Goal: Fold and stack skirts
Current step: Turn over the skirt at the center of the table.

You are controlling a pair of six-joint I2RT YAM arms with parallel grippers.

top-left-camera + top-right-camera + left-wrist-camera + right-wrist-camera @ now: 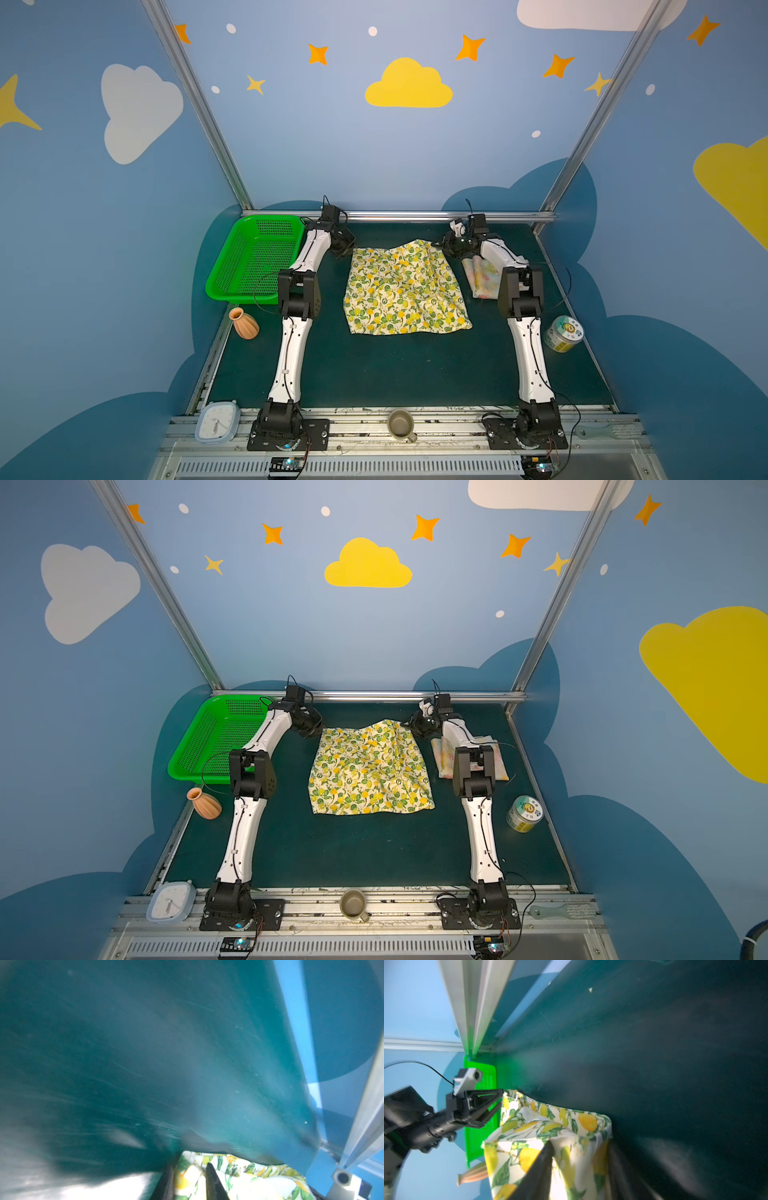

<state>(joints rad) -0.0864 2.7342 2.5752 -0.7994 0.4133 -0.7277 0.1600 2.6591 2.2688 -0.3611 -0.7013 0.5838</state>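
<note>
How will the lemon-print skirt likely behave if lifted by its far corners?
Probably floppy: the lemon-print skirt wrinkles and humps up beside the right gripper. Likely light and thin, since it lies nearly flat on the table. Expect sagging between lifted corners.

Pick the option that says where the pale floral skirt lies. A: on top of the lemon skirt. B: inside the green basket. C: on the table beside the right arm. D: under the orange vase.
C: the pale floral skirt lies folded on the table by the right arm, apart from the lemon skirt spread mid-table.
</note>
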